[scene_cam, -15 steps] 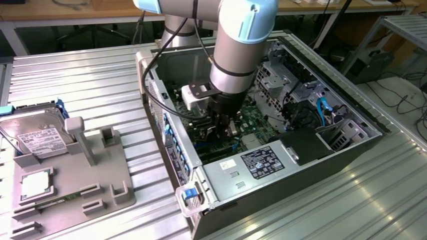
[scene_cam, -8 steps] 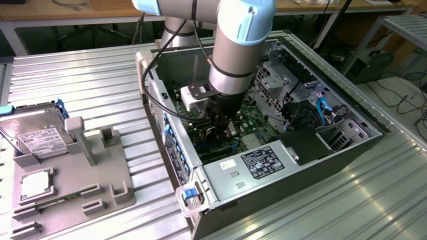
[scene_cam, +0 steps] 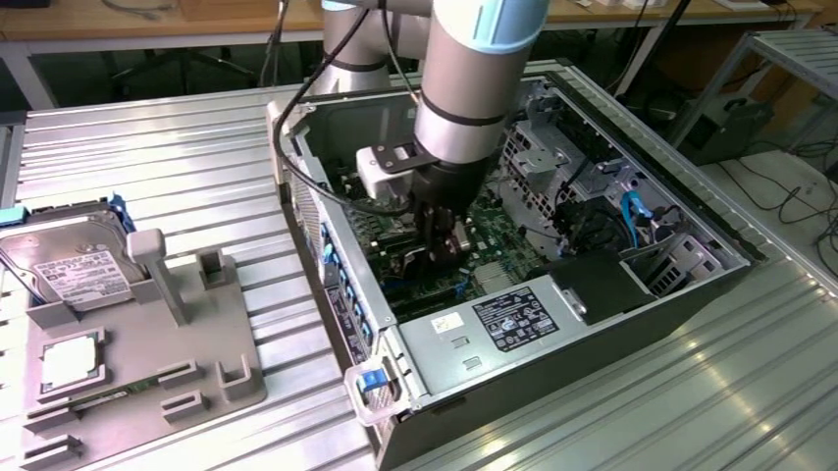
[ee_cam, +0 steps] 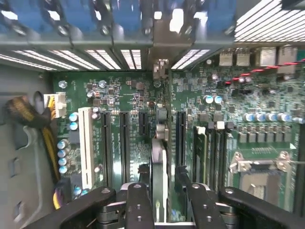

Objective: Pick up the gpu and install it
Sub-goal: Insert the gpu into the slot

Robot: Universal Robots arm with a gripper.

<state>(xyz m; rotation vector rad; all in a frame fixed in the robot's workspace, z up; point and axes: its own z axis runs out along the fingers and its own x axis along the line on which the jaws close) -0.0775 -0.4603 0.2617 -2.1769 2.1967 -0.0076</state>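
The gpu (ee_cam: 160, 143) stands on edge in a slot of the green motherboard (ee_cam: 128, 109), seen as a thin strip. Its silver end bracket (ee_cam: 161, 67) sits against the case's rear wall. My gripper (ee_cam: 170, 198) straddles the card's near end, one black finger (ee_cam: 139, 200) on each side. The jaws are closed on the card. In the exterior view my gripper (scene_cam: 445, 240) reaches down into the open computer case (scene_cam: 392, 324), and the arm hides the gpu.
Empty expansion slots (ee_cam: 109, 143) and a white slot (ee_cam: 86, 143) lie beside the card, and the processor socket (ee_cam: 257, 171) on its other side. Outside the case, a grey fixture (scene_cam: 196, 334) holds a hard drive (scene_cam: 73, 270) and a square chip (scene_cam: 69, 365). The power supply (scene_cam: 511, 319) fills the case's near end.
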